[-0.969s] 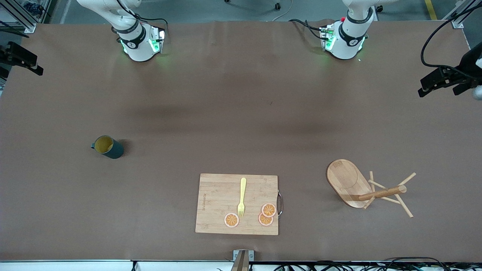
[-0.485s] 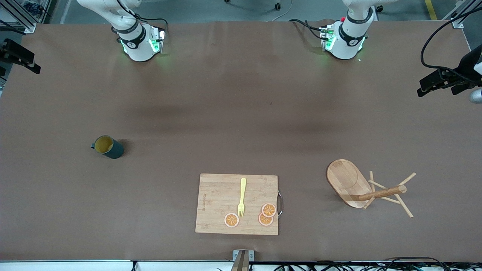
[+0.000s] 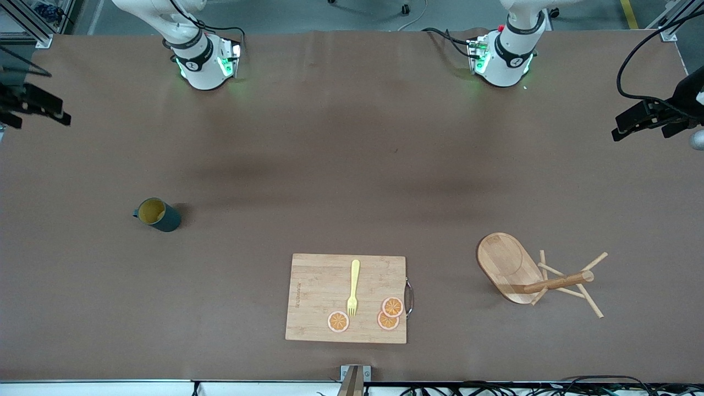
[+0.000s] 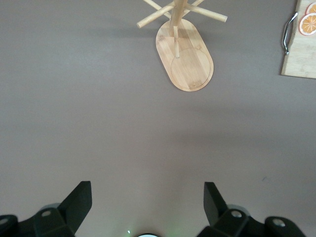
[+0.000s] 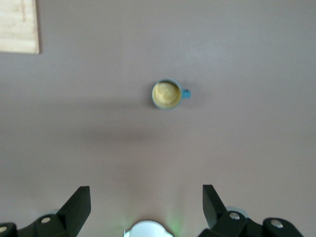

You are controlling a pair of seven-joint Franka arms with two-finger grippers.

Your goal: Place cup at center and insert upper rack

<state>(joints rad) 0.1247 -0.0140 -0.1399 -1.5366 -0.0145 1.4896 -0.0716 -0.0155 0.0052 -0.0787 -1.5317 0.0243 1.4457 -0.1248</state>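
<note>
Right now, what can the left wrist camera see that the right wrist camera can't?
Only the left wrist view shows the upper rack, standing on its base, plus orange slices and the board's metal handle. Only the right wrist view shows the cup, upright. Both show a corner of the cutting board, the brown table, and their own open gripper: left gripper, right gripper.

Both arms raised high, left tool (image 4: 147,205) and right tool (image 5: 146,206) wide open, empty.
</note>
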